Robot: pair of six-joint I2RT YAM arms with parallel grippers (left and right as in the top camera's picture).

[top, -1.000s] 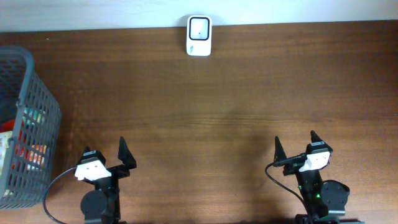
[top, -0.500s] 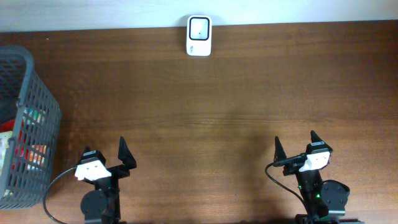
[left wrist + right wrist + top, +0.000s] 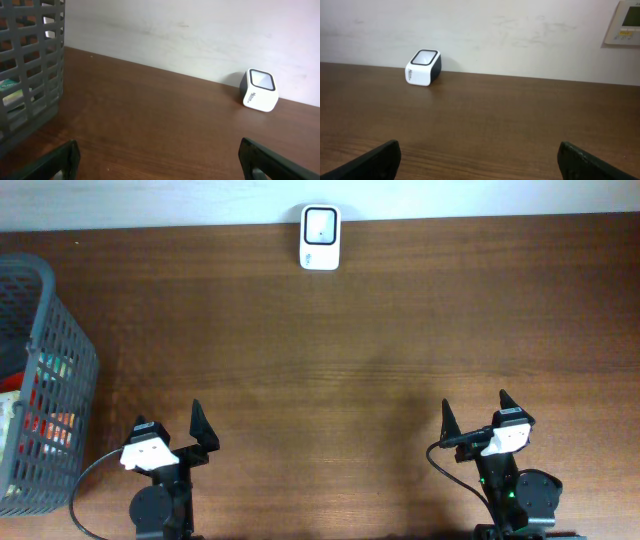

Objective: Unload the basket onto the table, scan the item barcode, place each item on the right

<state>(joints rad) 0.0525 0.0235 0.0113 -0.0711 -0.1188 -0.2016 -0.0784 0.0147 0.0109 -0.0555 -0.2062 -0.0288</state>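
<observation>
Left of left gripper (image 3: pixel 167 418) — items (image 3: pixel 47 423) in basket (image 3: pixel 62 330)

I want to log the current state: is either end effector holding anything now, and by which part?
Nothing is held. The left end effector and the right end effector are both open and empty.

Overhead: fixed high above, looks straight down on table (image 3: pixel 330 350). Far edge at top, near edge at bottom, wide distant view.

Left wrist: low, just above tabletop, faces far wall (image 3: pixel 175 35). Left gripper's fingertips (image 3: pixel 55 162) in lower corners. Basket (image 3: pixel 30 70) close at left, scanner (image 3: pixel 260 90) far off at right.

Right wrist: same low forward look. Right gripper's fingertips (image 3: pixel 375 160) in lower corners. Scanner far off at left.

Shared: scanner in all three views; basket in overhead and left wrist only.
</observation>
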